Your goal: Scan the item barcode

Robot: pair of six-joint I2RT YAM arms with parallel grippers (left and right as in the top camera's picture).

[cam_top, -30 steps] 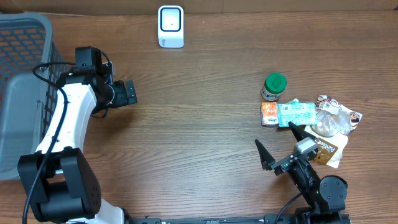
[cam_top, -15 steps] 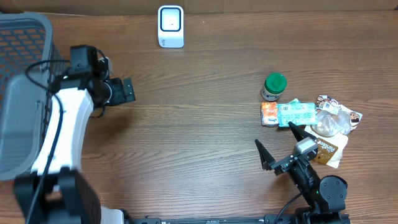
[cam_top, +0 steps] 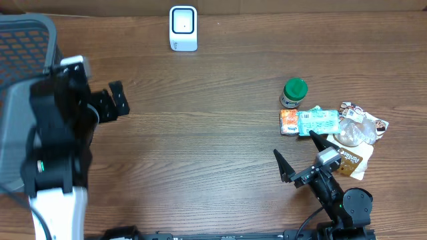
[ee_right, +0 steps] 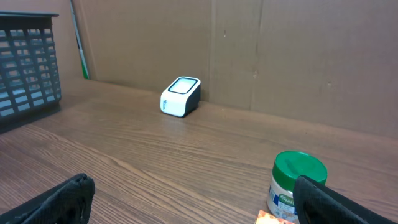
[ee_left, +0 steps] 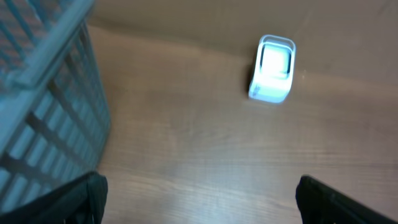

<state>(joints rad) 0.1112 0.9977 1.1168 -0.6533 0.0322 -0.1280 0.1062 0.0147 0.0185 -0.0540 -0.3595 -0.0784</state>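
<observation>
Even, soft light fills the overhead view; the worktop (cam_top: 213, 133) shows crisp grain, with only a faint shadow beside the green-lidded jar (cam_top: 293, 92); the left arm (cam_top: 57, 133) is smeared and soft-edged. The left wrist view is blurred throughout; the scanner (ee_left: 272, 68) glows washed-out white; the basket (ee_left: 43, 93) is hazy. The right wrist view is sharp and moderately bright; a pale sheen lies on the scanner's top.
</observation>
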